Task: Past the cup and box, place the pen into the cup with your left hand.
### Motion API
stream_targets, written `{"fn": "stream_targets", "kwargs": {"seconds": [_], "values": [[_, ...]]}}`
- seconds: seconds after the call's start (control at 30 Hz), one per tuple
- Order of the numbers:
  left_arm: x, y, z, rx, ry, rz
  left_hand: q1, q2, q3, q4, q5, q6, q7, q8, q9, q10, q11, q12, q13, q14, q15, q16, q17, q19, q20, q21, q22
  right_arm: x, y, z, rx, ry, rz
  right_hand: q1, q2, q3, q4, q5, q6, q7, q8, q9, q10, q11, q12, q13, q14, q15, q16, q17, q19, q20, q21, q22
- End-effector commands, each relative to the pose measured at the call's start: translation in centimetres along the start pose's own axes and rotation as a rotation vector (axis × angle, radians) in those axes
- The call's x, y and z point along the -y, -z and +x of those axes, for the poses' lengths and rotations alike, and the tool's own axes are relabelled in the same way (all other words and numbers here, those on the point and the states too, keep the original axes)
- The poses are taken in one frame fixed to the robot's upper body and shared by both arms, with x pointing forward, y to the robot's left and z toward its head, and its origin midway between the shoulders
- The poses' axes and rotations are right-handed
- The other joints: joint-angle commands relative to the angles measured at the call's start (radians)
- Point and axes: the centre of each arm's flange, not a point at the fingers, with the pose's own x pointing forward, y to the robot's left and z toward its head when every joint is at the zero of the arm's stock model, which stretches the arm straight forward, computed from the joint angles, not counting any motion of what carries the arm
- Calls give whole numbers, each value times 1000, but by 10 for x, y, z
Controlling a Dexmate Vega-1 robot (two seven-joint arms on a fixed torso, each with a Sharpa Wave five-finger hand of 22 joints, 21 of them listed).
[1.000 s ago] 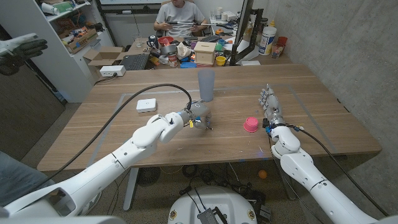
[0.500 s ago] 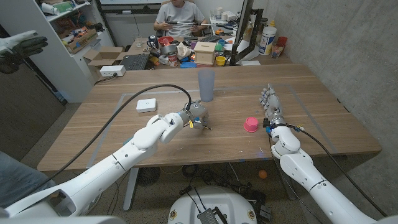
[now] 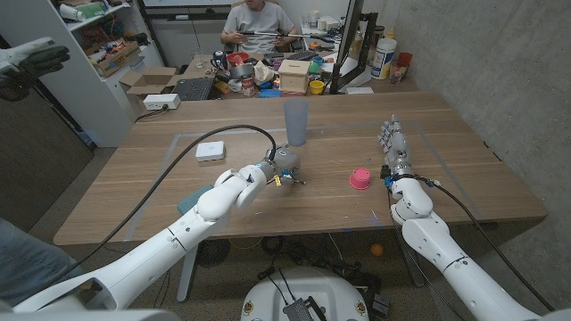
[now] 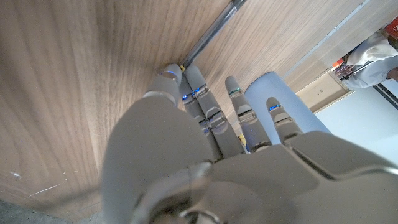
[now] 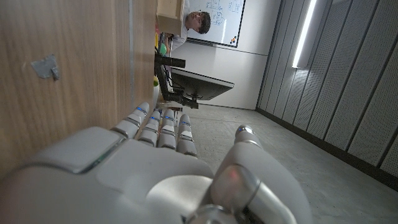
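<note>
— Any lettering to read here?

— None that comes out legibly. The whiteboard [image 5: 219,22] on the far wall in the right wrist view carries dark scribbles, but they are too small to make out.

— And the bottles and boxes on the cluttered desk [image 3: 294,71] behind the table?

— They bear labels, too blurred to read. The white box [image 3: 211,150] on the table shows a plain top.
</note>
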Motion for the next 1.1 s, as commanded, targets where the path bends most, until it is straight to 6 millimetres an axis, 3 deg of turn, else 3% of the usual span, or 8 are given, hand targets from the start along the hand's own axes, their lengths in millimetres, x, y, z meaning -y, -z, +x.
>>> {"fn": "stream_targets", "kwargs": {"seconds": [0.03, 0.37, 1.1], "values": [[6, -19, 5, 13, -25, -54, 36, 19, 30, -3, -29, 196, 31, 52, 4, 70, -26, 19, 26, 42, -119, 4, 7, 18, -2, 3, 1, 7, -1, 1, 15, 20, 15, -7, -3, -5, -2, 6, 4, -8, -3, 5, -8, -2, 0, 6, -6, 2, 3, 2, -2, -1, 7, 4], [3, -22, 7, 9, -27, -94, 43, 17, 44, -4, -48, 210, 37, 54, 3, 91, -22, 25, 30, 60, -123, 3, 12, 21, -4, 1, 0, 13, 1, -2, 6, 28, 16, -7, -3, -5, -3, 6, 4, -9, -2, 6, -12, -2, -1, 6, -7, 2, 3, 2, -6, -1, 7, 4], [-52, -5, 9, -54, -117, -98, 39, 16, 65, 3, -77, 214, 42, 48, 5, 97, -20, 31, 40, 78, -123, -6, 15, 38, -2, 2, 0, 12, -17, -5, 17, 14, -6, -9, -3, -7, -3, 6, 5, -7, -1, 6, -18, 1, -2, 6, -14, 9, 2, 2, -11, 1, 8, 4]]}}
